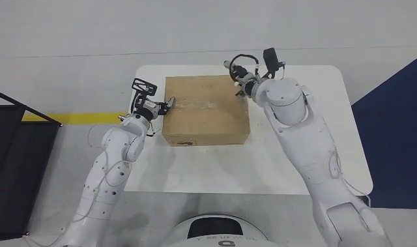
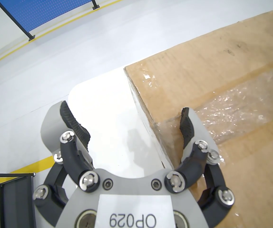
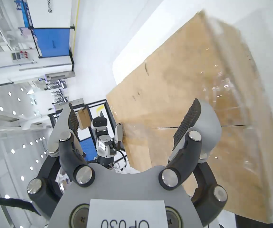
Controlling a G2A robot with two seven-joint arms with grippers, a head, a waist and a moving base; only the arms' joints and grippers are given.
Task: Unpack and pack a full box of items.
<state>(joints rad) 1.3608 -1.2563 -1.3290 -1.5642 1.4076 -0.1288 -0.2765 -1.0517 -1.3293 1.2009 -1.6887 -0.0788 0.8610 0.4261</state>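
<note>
A brown cardboard box (image 1: 205, 110), closed, with clear tape along its top seam, sits in the middle of the white table (image 1: 215, 169). My left gripper (image 1: 166, 105) is open at the box's left edge. In the left wrist view this gripper (image 2: 124, 106) straddles the edge of the box (image 2: 222, 60), one finger over the taped top and the other over the table (image 2: 103, 100). My right gripper (image 1: 241, 84) is open above the box's back right corner. In the right wrist view it (image 3: 133, 104) hangs over the box (image 3: 174, 72), holding nothing.
A black rack (image 1: 19, 156) stands on the floor left of the table. A blue panel on black legs (image 2: 39, 3) stands farther off. Bare table lies in front of the box and to its right (image 1: 293, 149).
</note>
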